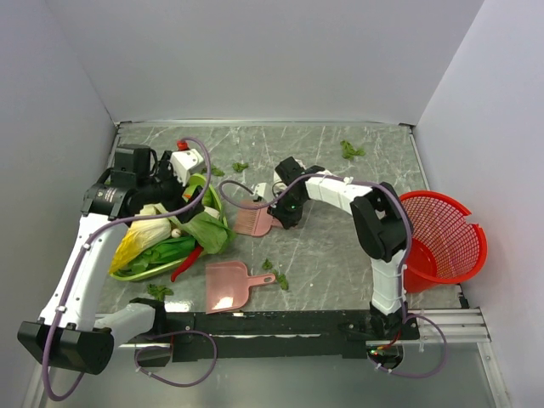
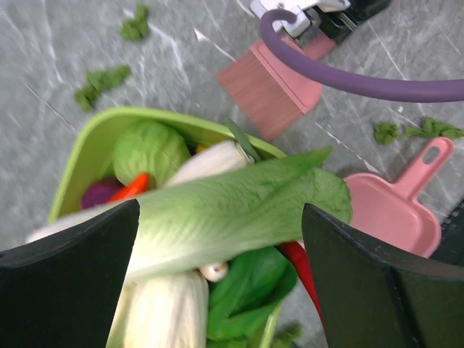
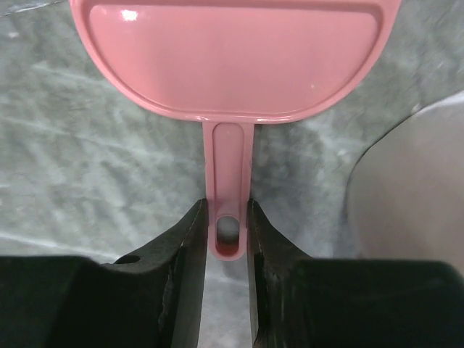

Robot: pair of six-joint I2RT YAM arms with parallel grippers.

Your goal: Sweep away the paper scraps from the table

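Observation:
Dark-green paper scraps lie about the grey marble table [image 1: 340, 246]: at the back right [image 1: 351, 150], at the back middle [image 1: 240, 167], beside the dustpan handle [image 1: 275, 274] and at the front left [image 1: 158, 291]. Some also show in the left wrist view [image 2: 99, 83]. My right gripper [image 3: 228, 217] is shut on the handle of a pink brush [image 3: 232, 58], whose bristles rest on the table [image 1: 252, 222]. A pink dustpan [image 1: 228, 285] lies at the front middle, untouched. My left gripper [image 2: 221, 239] is open and empty above the vegetable tray.
A lime-green tray [image 2: 87, 145] holds lettuce, cabbage, a red chilli and other vegetables at the left [image 1: 212, 200]. A red mesh basket [image 1: 442, 238] stands tilted at the table's right edge. Purple cables run over the left arm and across to the right.

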